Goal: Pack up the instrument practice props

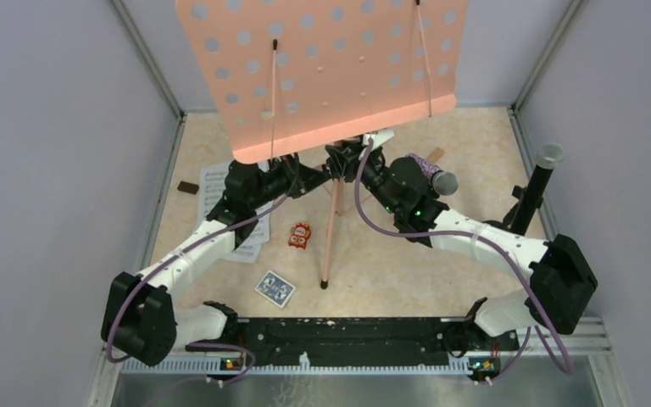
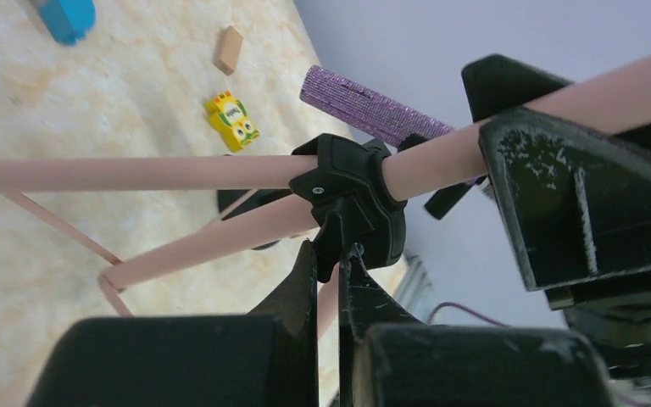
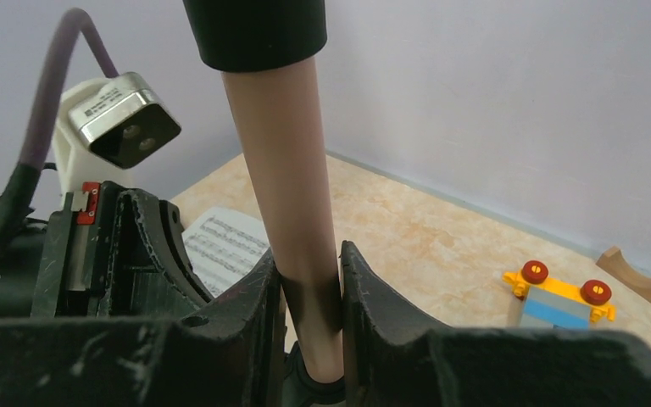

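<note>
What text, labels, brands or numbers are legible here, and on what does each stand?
No text can be read.
Print on the sticker of the silver camera: too small to read.
Marks on the sheet-music page: staves only, no legible words.
Face of the card pack: pattern only, blurred.

1. Setting: a robot lab test cell, not a home or shop.
2. Plain lilac-grey wall panels [image 1: 51, 170] close off the table [image 1: 475, 153] on its left, far and right edges. Aluminium posts [image 1: 148, 59] stand at its far corners.
3. The left arm [image 1: 195, 246] and right arm [image 1: 492, 242] are bolted to a black rail [image 1: 347, 331] along the near edge.
4. A purple cable [image 3: 51, 76] and a boxed wrist camera [image 3: 123, 119] ride on an arm.
5. Unrelated props share the tabletop: music rack [image 1: 322, 68], small toy [image 1: 300, 235], card pack [image 1: 275, 288].
</note>
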Controlling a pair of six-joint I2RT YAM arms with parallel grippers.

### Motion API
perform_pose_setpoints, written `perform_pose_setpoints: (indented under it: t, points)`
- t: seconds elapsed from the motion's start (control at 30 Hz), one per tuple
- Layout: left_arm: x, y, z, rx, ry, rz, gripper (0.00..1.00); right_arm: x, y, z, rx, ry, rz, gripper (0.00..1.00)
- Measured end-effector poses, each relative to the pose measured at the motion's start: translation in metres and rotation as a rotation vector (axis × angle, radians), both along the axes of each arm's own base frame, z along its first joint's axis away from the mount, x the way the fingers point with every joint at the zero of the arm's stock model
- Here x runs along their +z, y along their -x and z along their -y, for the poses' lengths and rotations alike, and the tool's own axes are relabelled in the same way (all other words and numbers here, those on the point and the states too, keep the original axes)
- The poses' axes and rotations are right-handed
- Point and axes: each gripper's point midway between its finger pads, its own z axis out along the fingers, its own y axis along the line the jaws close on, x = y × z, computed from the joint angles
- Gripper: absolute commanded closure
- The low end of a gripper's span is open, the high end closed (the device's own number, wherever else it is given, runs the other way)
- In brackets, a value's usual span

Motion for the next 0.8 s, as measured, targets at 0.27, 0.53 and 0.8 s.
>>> perform_pose_setpoints:
  t: [0.27, 0.53, 0.8]
  points:
    - [0.001, 0.004, 0.0, 0.058, 0.281, -0.285, 1.0, 0.0, 0.001, -0.001, 0.006, 0.001, -0.001, 1.0]
    - [0.005, 0.004, -0.001, 0.078, 0.403, -0.426, 0.65, 0.0, 0.001, -0.002, 0.008, 0.001, -0.001, 1.0]
    - [-0.019, -0.005, -0.012, 0.15, 0.341, -0.474, 0.12, 0.0, 0.004, -0.004, 0.021, 0.003, 0.001, 1.0]
